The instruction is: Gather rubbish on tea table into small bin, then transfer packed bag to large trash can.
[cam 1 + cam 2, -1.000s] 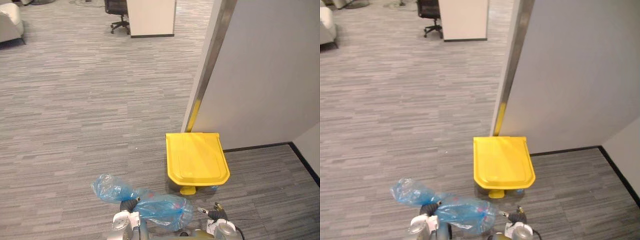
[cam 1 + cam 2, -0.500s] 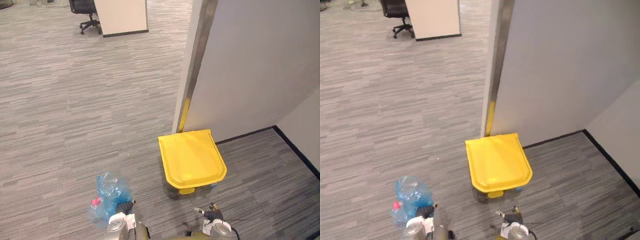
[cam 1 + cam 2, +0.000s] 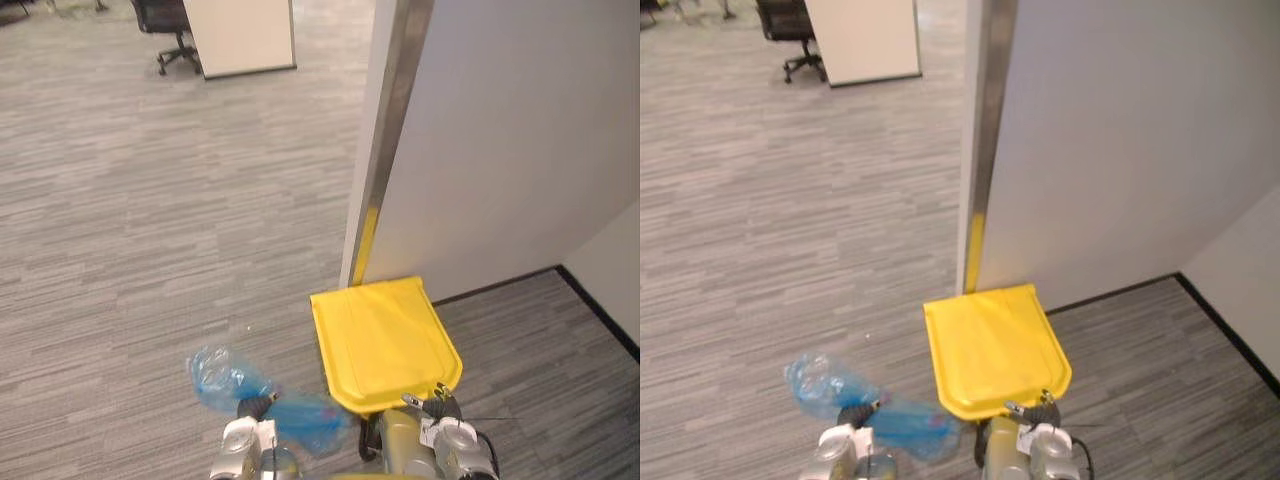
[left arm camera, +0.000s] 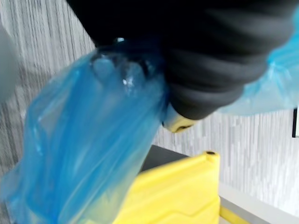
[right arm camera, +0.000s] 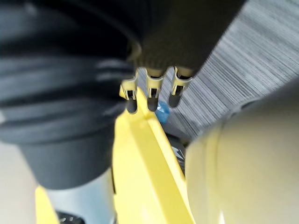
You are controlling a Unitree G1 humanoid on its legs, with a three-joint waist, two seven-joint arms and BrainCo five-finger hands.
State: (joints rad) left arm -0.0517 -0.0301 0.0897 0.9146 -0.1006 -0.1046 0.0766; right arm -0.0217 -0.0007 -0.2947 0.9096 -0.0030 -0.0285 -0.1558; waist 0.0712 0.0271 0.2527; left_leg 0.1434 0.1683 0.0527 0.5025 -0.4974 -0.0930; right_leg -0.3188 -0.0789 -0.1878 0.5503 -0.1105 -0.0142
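Blue rubbish bag (image 3: 228, 378) hangs bunched from left hand (image 3: 253, 408), fingers curled round plastic. Looks carried clear of carpet, just left of yellow-lidded trash can (image 3: 385, 340). Can stands at free end of grey partition (image 3: 500, 150). Lid (image 3: 990, 345) lies flat, closed. Right hand (image 3: 440, 404) poised at lid's front edge, fingers (image 5: 150, 99) straight and relaxed, holding nothing. Touching lid or just above it: cannot tell. Probable reason: free hand there to raise lid so bag can drop in. Transfer not yet done.
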